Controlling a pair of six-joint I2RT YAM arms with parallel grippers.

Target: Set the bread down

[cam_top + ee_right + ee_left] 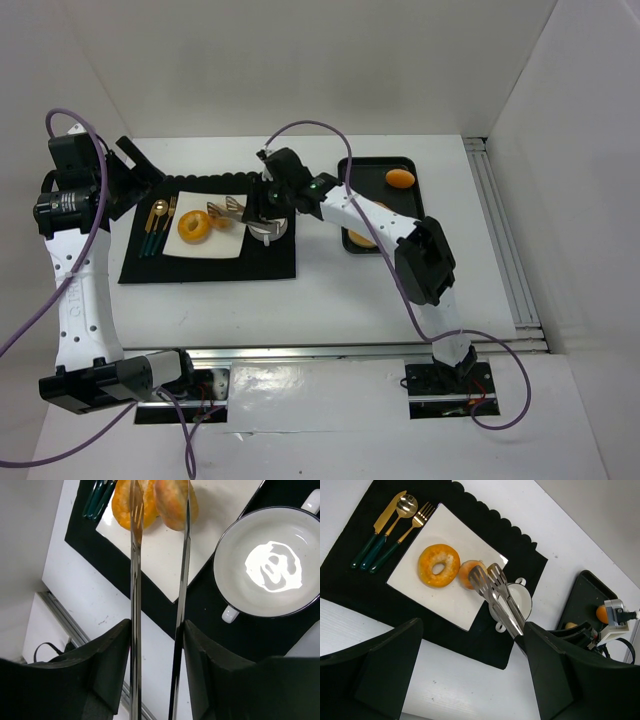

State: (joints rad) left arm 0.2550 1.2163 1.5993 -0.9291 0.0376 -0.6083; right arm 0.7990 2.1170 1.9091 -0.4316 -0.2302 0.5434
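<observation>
A small round bread [172, 497] rests on the white square plate [445, 605], next to a glazed ring doughnut [438, 565]. My right gripper [157, 630] is shut on a pair of metal tongs [134, 605]. The tong arms stand slightly apart, with their tips on either side of the bread [467, 574]. In the top view the right gripper [268, 205] hangs over the placemat's right end, beside the plate [215, 245]. My left gripper [472, 630] is open and empty. It hovers at the mat's far left corner [135, 175].
A white bowl [270, 565] sits on the black placemat [270, 262], just right of the plate. Gold cutlery with green handles [390, 530] lies left of the plate. A black tray [375, 165] at the back right holds more bread [400, 178].
</observation>
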